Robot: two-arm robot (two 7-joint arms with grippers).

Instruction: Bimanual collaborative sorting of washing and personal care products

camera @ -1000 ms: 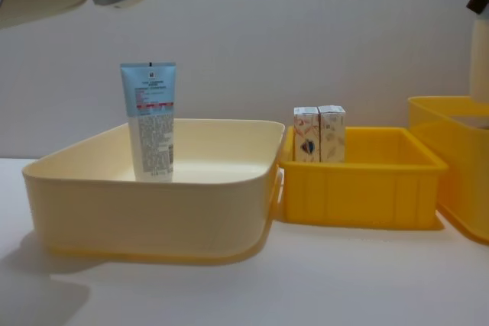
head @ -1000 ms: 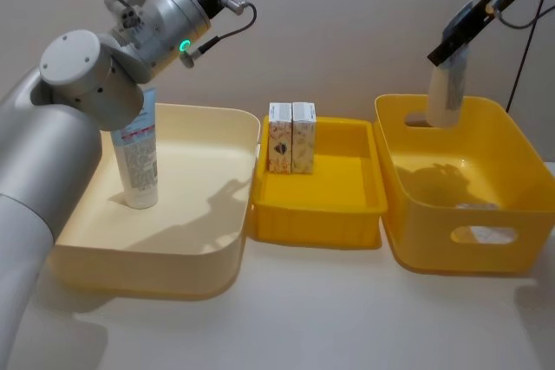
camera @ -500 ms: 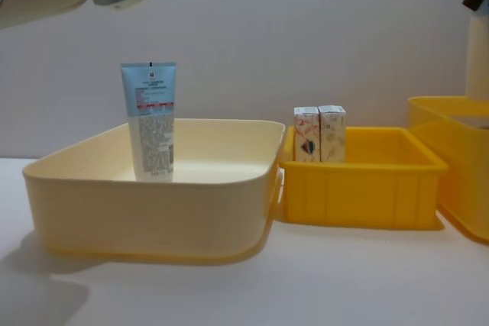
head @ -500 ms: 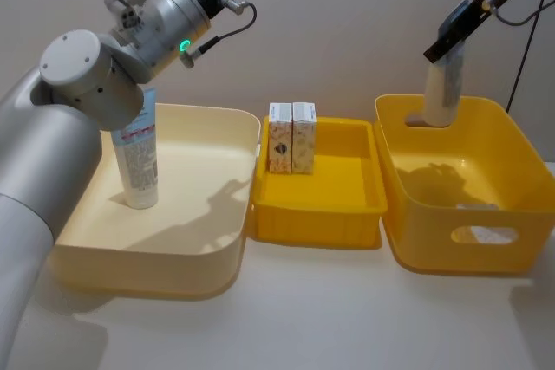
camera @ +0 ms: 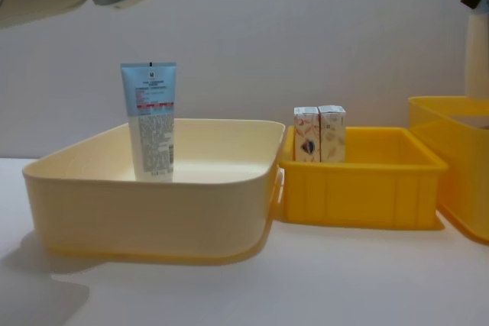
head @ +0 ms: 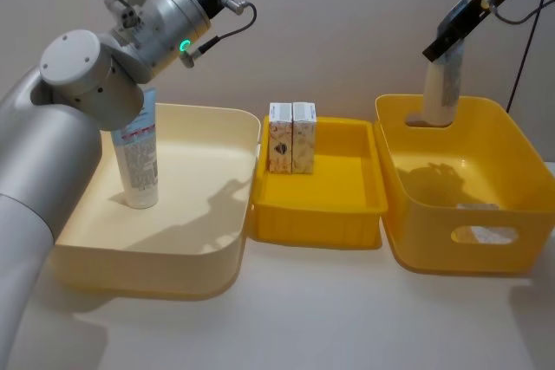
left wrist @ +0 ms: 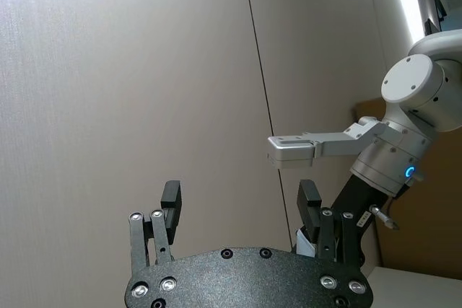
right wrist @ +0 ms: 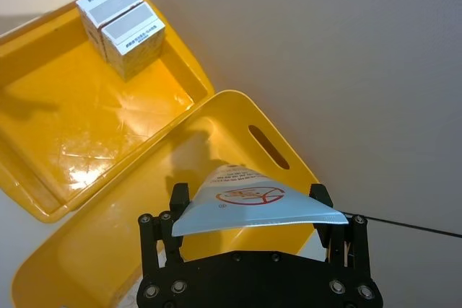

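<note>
Currently your right gripper (right wrist: 249, 214) hangs above the far end of the deep yellow bin (head: 494, 188), its jaws pinching the flat crimped end of a light blue squeeze tube (head: 441, 90). That held tube hangs cap-down from the jaws, its lower part dipping just inside the bin's rim near the far handle slot. In the right wrist view you see the crimped end (right wrist: 253, 205) spanning the gap from one jaw to the other.

Your left gripper (left wrist: 238, 207) is raised well above the table with its jaws spread and nothing between them; it faces the wall, with the right arm visible beyond its jaws.

Well below and apart from the left jaws, a second tube (head: 137, 158), light blue at the top and white with small print below, stands upright on its cap in the cream bin (head: 204, 214), near that bin's left wall. In the chest view it (camera: 150, 122) rises clear of the bin's rim.

Between the two bins sits a shallow yellow tray (head: 334, 201). Two small white printed cartons (head: 290, 138) stand upright in its far left corner, touching each other side by side.

On the floor of the deep yellow bin lies something pale (head: 479, 208), too unclear to identify.
</note>
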